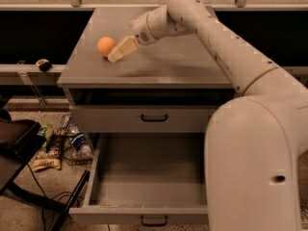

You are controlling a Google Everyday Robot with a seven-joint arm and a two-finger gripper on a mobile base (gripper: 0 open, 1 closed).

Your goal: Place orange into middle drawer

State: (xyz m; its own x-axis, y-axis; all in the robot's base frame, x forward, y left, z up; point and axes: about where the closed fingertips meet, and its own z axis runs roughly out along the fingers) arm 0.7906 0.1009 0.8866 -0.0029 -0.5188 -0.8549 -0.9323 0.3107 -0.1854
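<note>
The orange (pixel 106 46) sits on the grey cabinet's top (pixel 159 64), near its left edge. My gripper (pixel 118 41) is open just to the right of the orange, low over the top. Its near finger (pixel 122 48) lies against the orange's right side, and the far finger barely shows behind the wrist. The gripper holds nothing. The middle drawer (pixel 144 174) is pulled open and empty, with its black handle (pixel 154 220) at the bottom edge. My arm hides the drawer's right part.
A closed drawer front with a black handle (pixel 154 118) sits above the open drawer. Bags and bottles (pixel 62 146) lie on the floor at the left beside a black chair base (pixel 19 150). My arm's bulk (pixel 255 167) fills the lower right.
</note>
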